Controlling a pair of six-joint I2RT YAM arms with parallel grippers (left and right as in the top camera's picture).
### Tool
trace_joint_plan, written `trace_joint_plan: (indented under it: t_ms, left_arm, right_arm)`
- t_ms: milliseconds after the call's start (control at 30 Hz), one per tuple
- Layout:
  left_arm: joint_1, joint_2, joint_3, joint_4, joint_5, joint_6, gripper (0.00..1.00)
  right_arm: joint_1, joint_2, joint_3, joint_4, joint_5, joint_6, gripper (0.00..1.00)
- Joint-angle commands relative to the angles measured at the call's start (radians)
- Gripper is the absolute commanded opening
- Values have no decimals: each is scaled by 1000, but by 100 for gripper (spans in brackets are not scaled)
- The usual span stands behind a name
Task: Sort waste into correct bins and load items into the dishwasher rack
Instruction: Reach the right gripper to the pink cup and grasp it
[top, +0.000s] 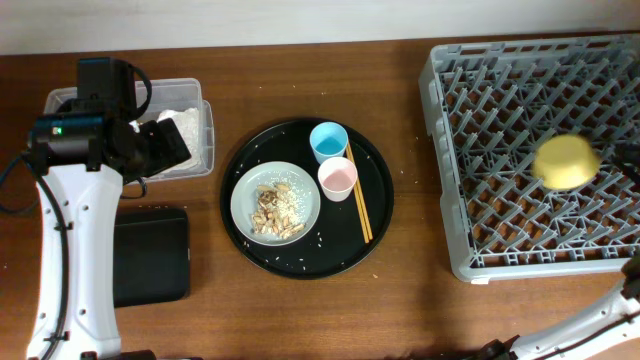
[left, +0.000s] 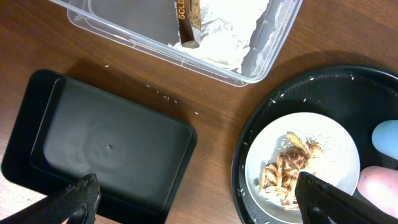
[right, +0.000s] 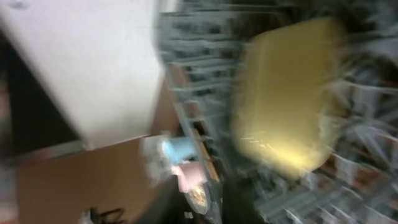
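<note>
The clear box (top: 200, 110) holds white napkins (left: 217, 28) and a gold-brown wrapper (left: 188, 25). My left gripper (left: 202, 208) is open and empty; in the overhead view it (top: 162, 145) hangs over that box. Below it lies the black rectangular tray (left: 106, 143). The plate (top: 276, 203) carries food scraps (left: 289, 171) and rice. The blue cup (top: 328, 141), pink cup (top: 337, 179) and chopsticks (top: 359, 195) lie beside it. The yellow bowl (top: 566, 162) is blurred over the dishwasher rack (top: 500, 200). The right wrist view is smeared: the bowl (right: 286, 93) is right of its centre, and the fingers cannot be made out.
The plate, cups and chopsticks sit on a large round black tray (top: 300, 255) at the table's middle. The black rectangular tray (top: 150, 255) is at the front left by my left arm. Rice grains are scattered on the round tray.
</note>
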Motion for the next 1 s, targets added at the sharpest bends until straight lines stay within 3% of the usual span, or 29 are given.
trace_joint_plan:
  t_ms: [0,133,167,200,233,300,367,433,500,567,600,667,733,967]
  left_arm:
    - [2,-2,-2,-1,-11,15,99]
    - [2,-2,-2,-1,-11,15,99]
    - [2,-2,-2,-1,-11,15,99]
    - [2,-2,-2,-1,-11,15,99]
    - [2,-2,-2,-1,-11,15,99]
    - [2,-2,-2,-1,-11,15,99]
    - [2,-1,-2,-1,-11,15,99]
    - [2,-2,-2,-1,-11,15,99]
    - [2,-2,-2,-1,-11,15,99]
    - [2,-2,-2,-1,-11,15,99]
    - [2,-2,-2,-1,-11,15,99]
    - [2,-2,-2,-1,-11,15,99]
    - [2,-2,-2,-1,-11,15,99]
    - [2,-2,-2,-1,-11,15,99]
  right_arm:
    - [-24,-113,3,-5,187,69,25]
    - [13,-383,3,-5,239,106,25]
    - [42,-465,3,-5,232,106,31]
    - [111,-586,3,-5,195,106,79]
    - [176,-656,3,-5,164,106,98]
    - [462,-795,3,6,172,105,98]
    - [772,-796,1,47,259,105,98]
    - [1061,-709,-29,69,411,127,100]
    - [1243,-604,-47,111,689,320,86]
    - [1437,-415,-47,183,924,459,85]
    - [1491,-323,-47,229,992,508,74]
    - [1553,-178,-47,296,1002,510,64]
    - [1573,-95,-47,350,1002,510,46]
    - [1614,-12,-98,447,995,607,41]
